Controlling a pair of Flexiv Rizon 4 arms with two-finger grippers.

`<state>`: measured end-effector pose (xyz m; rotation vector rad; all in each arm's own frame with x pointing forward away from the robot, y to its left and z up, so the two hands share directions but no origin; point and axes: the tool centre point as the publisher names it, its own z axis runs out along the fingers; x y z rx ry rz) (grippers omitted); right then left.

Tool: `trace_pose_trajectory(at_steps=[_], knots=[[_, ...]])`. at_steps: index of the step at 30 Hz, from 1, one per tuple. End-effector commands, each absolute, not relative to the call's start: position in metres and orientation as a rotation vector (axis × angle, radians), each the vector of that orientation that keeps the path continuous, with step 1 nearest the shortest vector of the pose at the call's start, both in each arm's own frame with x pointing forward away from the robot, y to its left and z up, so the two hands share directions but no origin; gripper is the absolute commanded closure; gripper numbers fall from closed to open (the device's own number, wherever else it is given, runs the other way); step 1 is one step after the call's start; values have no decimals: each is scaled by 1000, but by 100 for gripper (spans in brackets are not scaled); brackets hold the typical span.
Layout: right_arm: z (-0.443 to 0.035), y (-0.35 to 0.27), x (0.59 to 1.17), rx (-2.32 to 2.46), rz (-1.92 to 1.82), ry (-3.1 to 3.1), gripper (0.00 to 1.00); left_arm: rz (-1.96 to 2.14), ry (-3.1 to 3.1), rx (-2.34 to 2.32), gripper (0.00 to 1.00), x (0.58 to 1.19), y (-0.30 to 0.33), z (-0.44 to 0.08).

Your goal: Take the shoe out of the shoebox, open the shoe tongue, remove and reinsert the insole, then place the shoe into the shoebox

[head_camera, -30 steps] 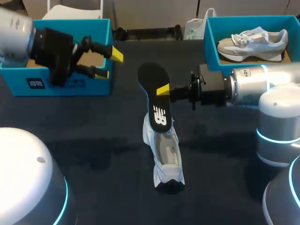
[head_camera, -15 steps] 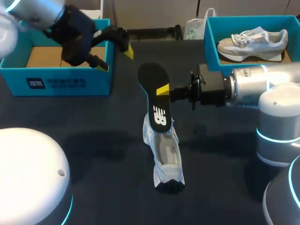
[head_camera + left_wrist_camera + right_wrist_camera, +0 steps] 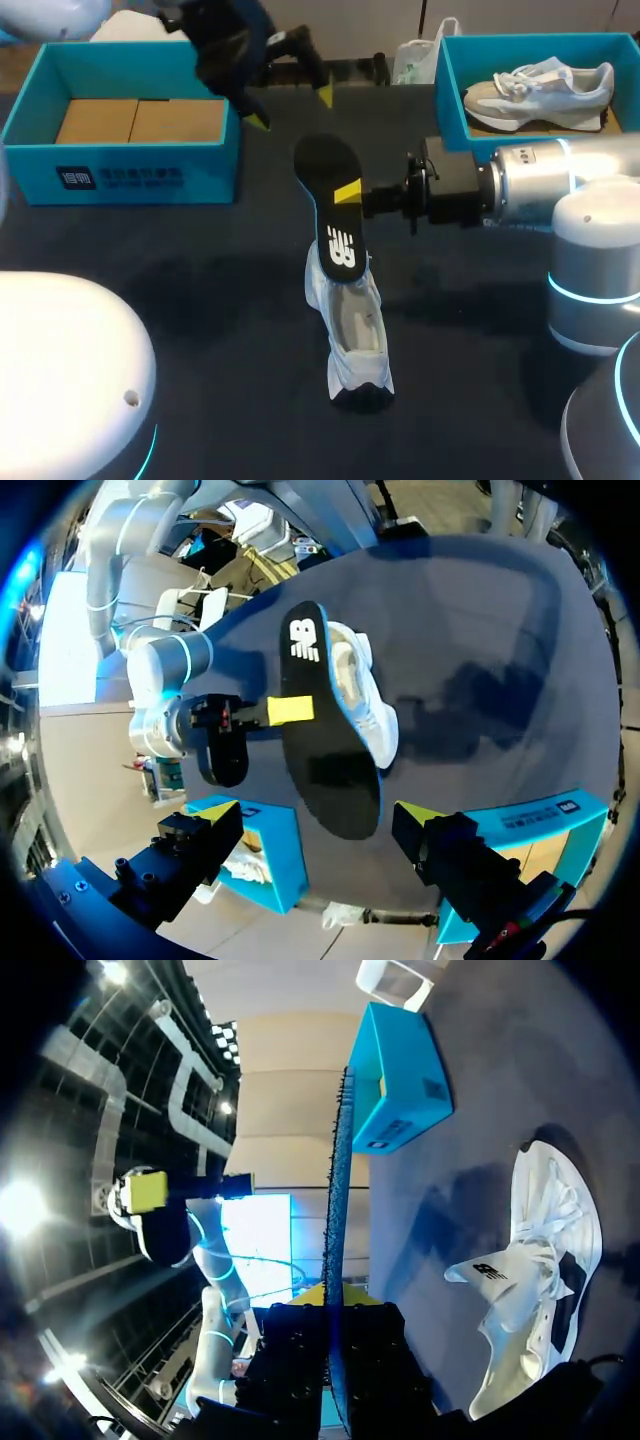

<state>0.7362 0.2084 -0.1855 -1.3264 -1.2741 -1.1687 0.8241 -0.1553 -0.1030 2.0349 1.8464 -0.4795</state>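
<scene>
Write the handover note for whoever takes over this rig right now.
Right gripper: shut on the black insole, held above the white shoe, which lies on the table between the boxes.
Left gripper: open, empty, raised beside the left shoebox.
Left shoebox holds only brown cardboard; right shoebox holds a second shoe.
Done: shoe out, insole removed.
Left: reinsert insole, put shoe into shoebox.

Open table (image 3: 180,290) left of the shoe (image 3: 352,325), in front of the left shoebox (image 3: 120,175). Blocked mid-table by the raised insole (image 3: 330,205) (right side barred by the right gripper (image 3: 348,192) and its arm). Little room between insole tip and left gripper (image 3: 291,110).
</scene>
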Motion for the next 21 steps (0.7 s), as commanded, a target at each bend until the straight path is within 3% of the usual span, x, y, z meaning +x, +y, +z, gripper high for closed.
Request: trace_pose_trajectory(at_steps=[1, 21], knots=[[-186, 210, 736, -1330, -1169, -1274, 100, -416, 1993, 2246, 0, 836, -173, -101], [-186, 210, 736, -1330, -1169, -1274, 100, -305, 2089, 2350, 0, 851, -204, -89]])
